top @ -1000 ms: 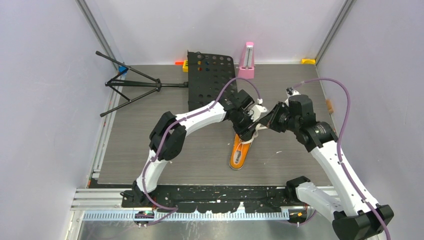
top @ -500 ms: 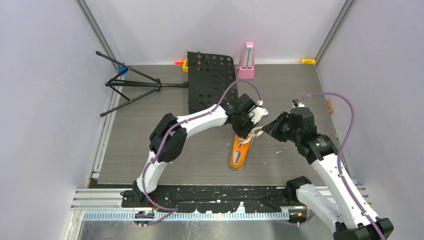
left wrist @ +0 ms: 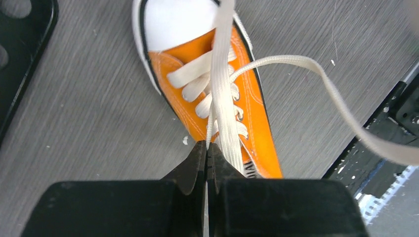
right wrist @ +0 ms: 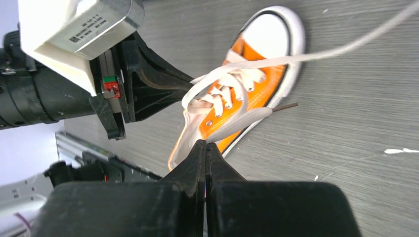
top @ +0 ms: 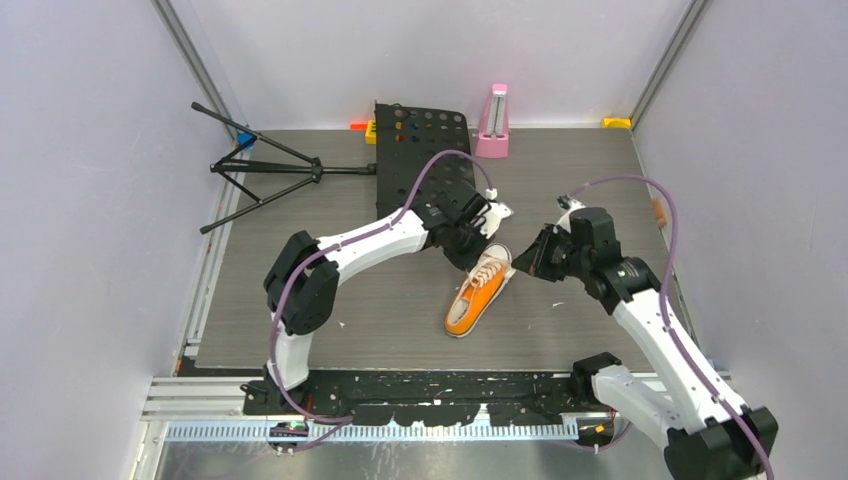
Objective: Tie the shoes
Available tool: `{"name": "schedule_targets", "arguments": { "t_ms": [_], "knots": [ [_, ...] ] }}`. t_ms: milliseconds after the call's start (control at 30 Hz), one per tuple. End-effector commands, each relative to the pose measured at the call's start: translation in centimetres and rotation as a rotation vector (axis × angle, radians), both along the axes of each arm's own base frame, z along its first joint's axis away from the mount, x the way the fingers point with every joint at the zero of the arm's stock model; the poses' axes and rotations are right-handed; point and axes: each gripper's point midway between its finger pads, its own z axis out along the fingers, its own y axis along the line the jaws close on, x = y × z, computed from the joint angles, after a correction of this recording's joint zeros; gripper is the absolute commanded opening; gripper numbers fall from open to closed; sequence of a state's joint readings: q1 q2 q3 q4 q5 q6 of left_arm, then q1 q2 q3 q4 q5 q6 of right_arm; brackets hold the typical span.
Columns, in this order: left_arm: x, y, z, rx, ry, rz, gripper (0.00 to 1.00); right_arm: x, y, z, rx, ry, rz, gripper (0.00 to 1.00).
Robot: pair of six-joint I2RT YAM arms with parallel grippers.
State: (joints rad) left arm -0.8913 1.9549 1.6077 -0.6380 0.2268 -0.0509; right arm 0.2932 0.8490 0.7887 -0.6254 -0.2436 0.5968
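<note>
The orange sneaker (top: 474,300) lies slanted on the grey table, its white toe cap toward the far right. It also shows in the left wrist view (left wrist: 257,123) and the right wrist view (right wrist: 257,94). My left gripper (top: 471,251) (left wrist: 207,146) is just left of the shoe's laced part, shut on a white lace (left wrist: 223,79) that runs taut over the eyelets. My right gripper (top: 523,263) (right wrist: 206,144) is at the shoe's right side, shut on the other white lace (right wrist: 243,120), whose brown tip sticks out in the air. A further lace strand (left wrist: 326,84) curves away to the right.
A black perforated plate (top: 420,150), a pink metronome (top: 494,122) and an open black tripod (top: 268,168) stand at the back. Small yellow blocks (top: 617,122) sit at the rear edge. A black metal rail (top: 430,385) runs along the near edge.
Both grippers have drawn apart, the left one moving left and back, the right one holding to the right. The shoe has swung round, its heel going left, and the laces are pulled out.
</note>
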Motion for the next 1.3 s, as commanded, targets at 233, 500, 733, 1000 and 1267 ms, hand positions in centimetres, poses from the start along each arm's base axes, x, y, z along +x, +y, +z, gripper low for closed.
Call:
{"name": "schedule_targets", "arguments": {
  "t_ms": [233, 500, 733, 1000, 1267],
  "knots": [
    [0.2, -0.4, 2.9, -0.167, 0.034, 0.096, 0.00, -0.5, 7.5, 2.1, 0.112, -0.085, 0.411, 0.00],
    [0.5, 0.0, 3.7, -0.334, 0.121, 0.122, 0.00, -1.3, 8.1, 2.7, 0.159, -0.189, 0.480, 0.00],
    [0.2, -0.1, 3.8, -0.392, 0.113, 0.093, 0.00, -1.0, 9.9, 3.2, 0.217, -0.170, 0.585, 0.00],
    [0.0, -0.1, 3.8, -0.403, 0.111, 0.088, 0.00, -2.9, 11.1, 1.7, 0.337, 0.017, 0.646, 0.00],
    [-0.2, 0.3, 2.9, -0.389, 0.108, 0.083, 0.00, -2.9, 10.6, -0.1, 0.358, 0.109, 0.601, 0.00]
  ]
}}
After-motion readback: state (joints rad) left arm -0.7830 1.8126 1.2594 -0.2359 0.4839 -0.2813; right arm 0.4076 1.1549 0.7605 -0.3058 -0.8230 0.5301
